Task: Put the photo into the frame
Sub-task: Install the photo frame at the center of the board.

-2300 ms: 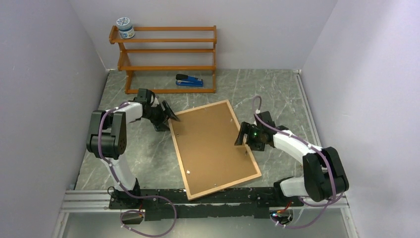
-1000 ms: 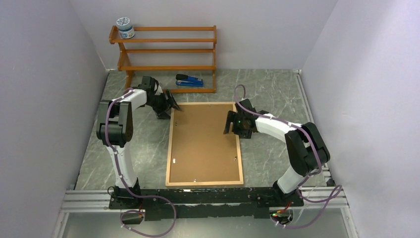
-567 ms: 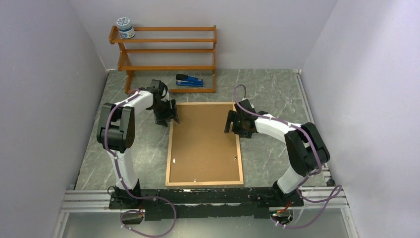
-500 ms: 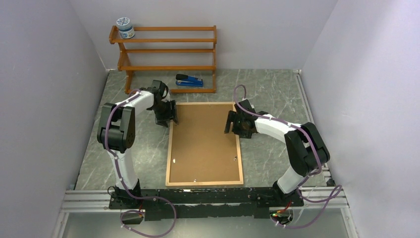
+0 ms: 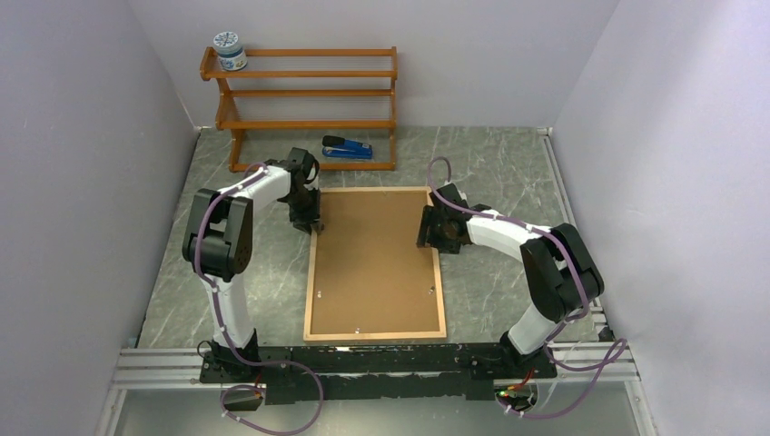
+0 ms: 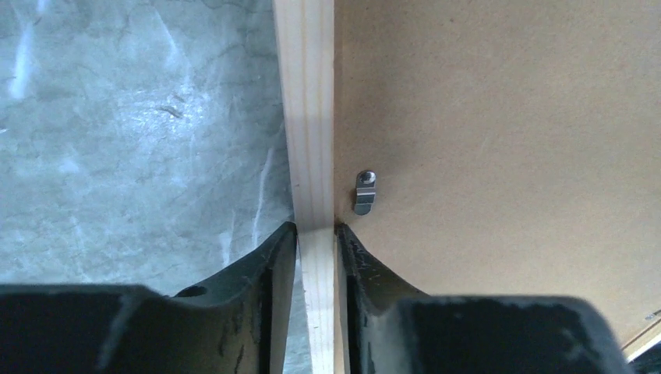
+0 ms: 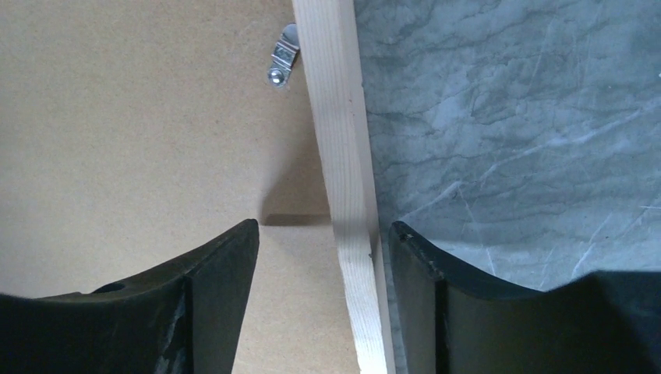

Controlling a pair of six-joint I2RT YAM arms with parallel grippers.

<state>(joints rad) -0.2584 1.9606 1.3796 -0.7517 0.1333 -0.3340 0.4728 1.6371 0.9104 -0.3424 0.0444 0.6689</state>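
Note:
The frame lies face down on the table, its brown backing board on top. The photo is hidden. My left gripper is at the upper part of the left rail; in the left wrist view its jaws press both sides of the light wood rail, next to a metal clip. My right gripper straddles the right rail. It is open, one finger over the board, the other just outside the rail, below a clip.
An orange-brown shelf rack stands at the back wall with a white jar on its top left. A blue stapler lies under it, just beyond the frame's far edge. Grey marble table borders the frame on both sides.
The frame has been swung square to the table. My left gripper turned, moved onto the left rail and closed on it. My right gripper's jaws have narrowed around the right rail.

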